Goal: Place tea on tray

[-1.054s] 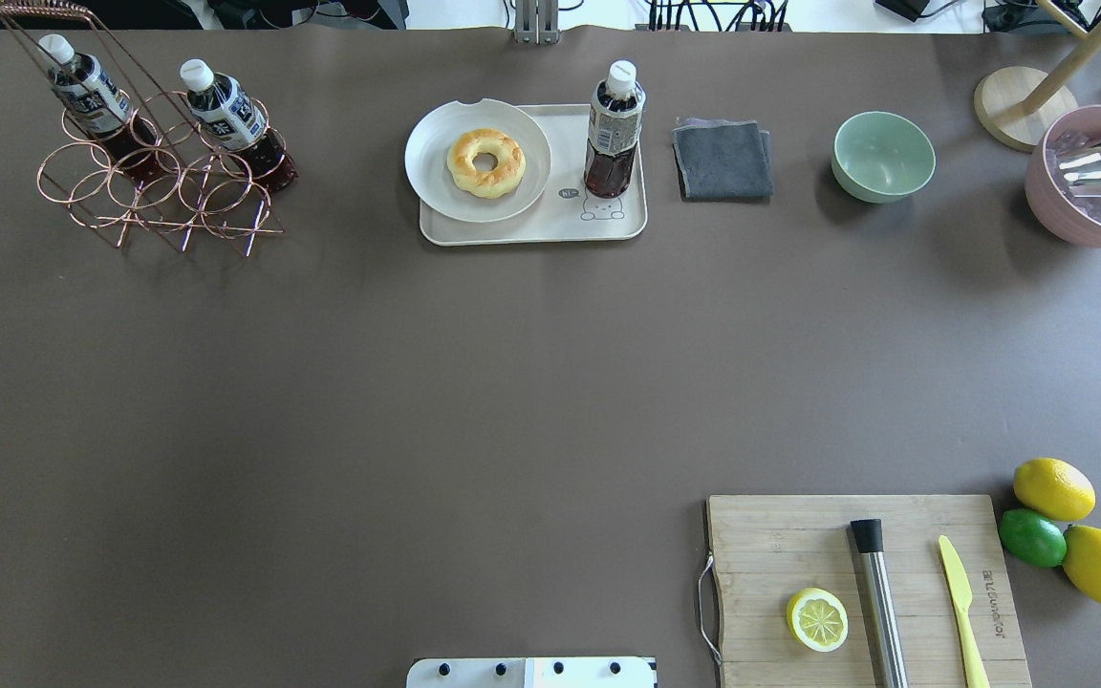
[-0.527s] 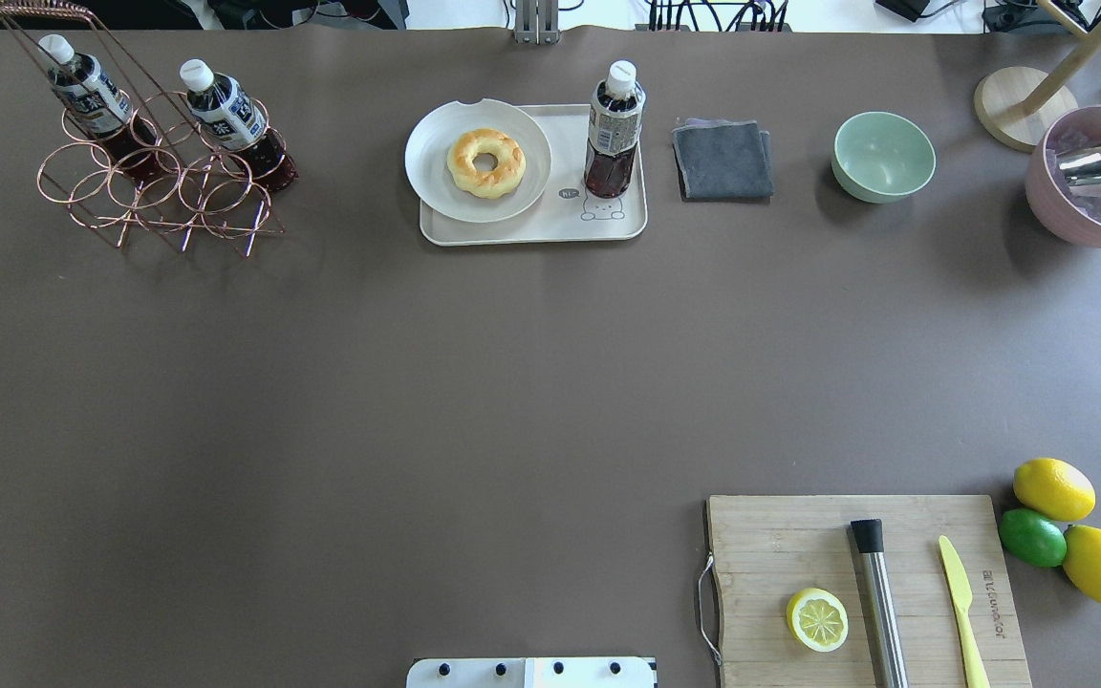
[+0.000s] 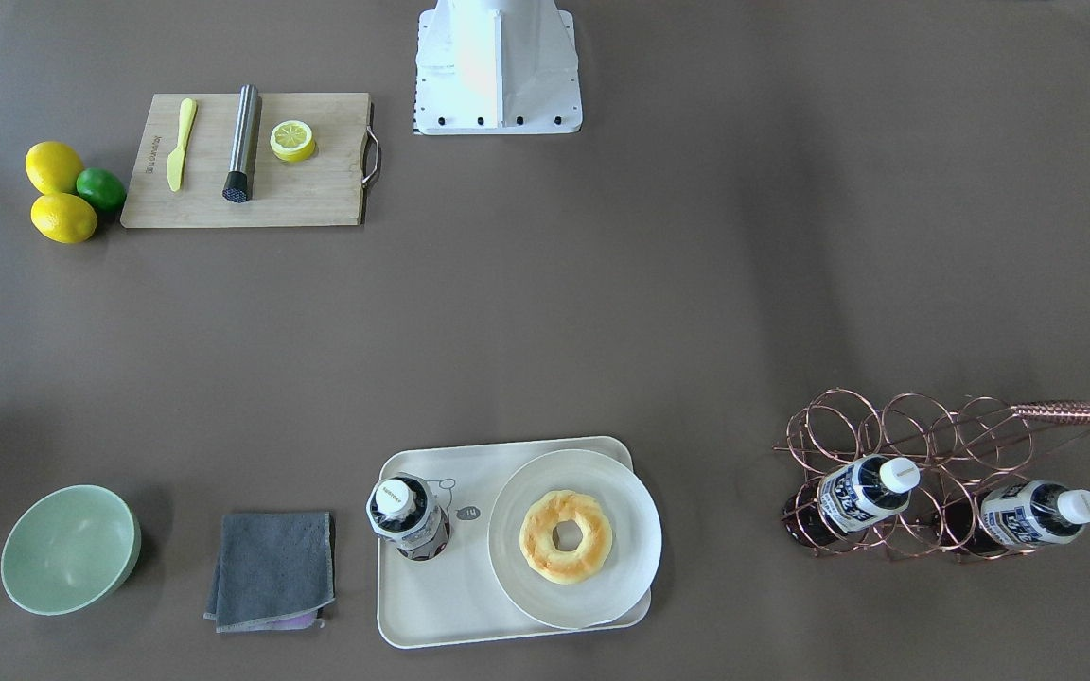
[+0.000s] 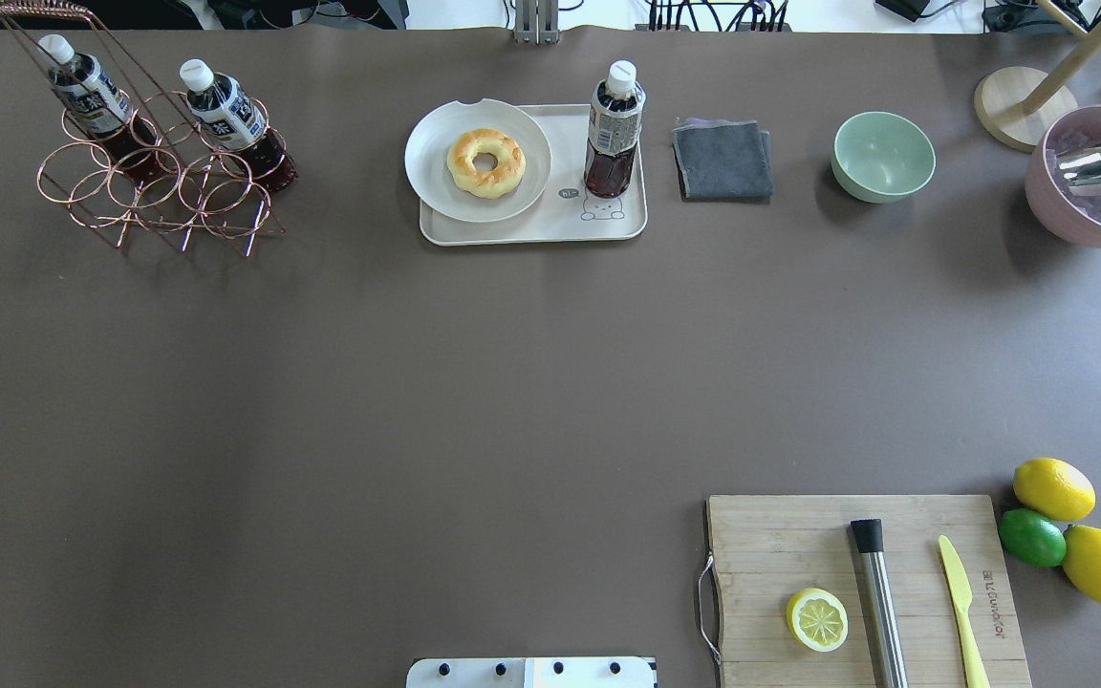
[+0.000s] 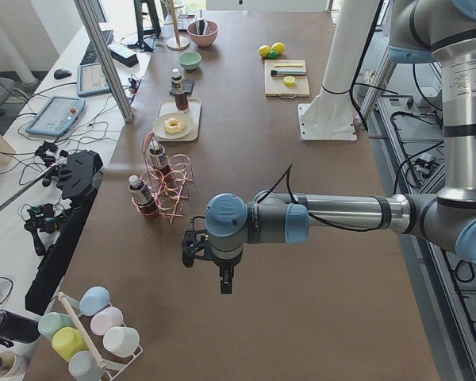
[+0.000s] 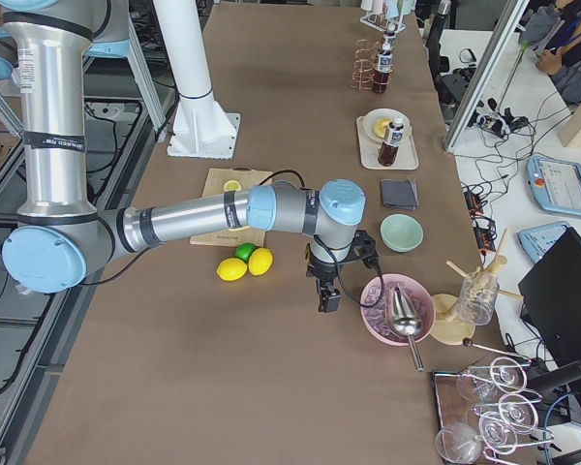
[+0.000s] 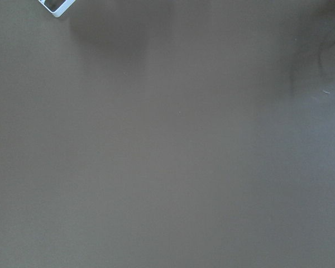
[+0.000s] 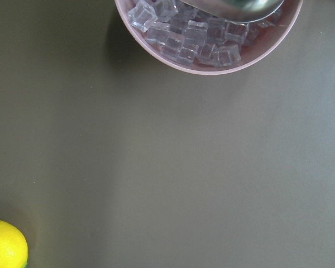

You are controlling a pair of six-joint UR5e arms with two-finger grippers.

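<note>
A tea bottle (image 4: 614, 129) with a white cap stands upright on the cream tray (image 4: 550, 227), next to the bear drawing; it also shows in the front view (image 3: 406, 517). Two like bottles (image 4: 84, 91) (image 4: 230, 115) lean in a copper wire rack (image 4: 159, 196). My left gripper (image 5: 224, 282) shows only in the left side view, above bare table, far from the tray. My right gripper (image 6: 327, 298) shows only in the right side view, beside the pink bowl. I cannot tell whether either is open or shut.
A white plate (image 4: 436, 172) with a doughnut (image 4: 485, 162) shares the tray. A grey cloth (image 4: 723, 160), a green bowl (image 4: 883, 156) and a pink ice bowl (image 4: 1086, 225) lie to its right. A cutting board (image 4: 770, 545) with a lemon half, and whole lemons (image 4: 1053, 488), sit near right.
</note>
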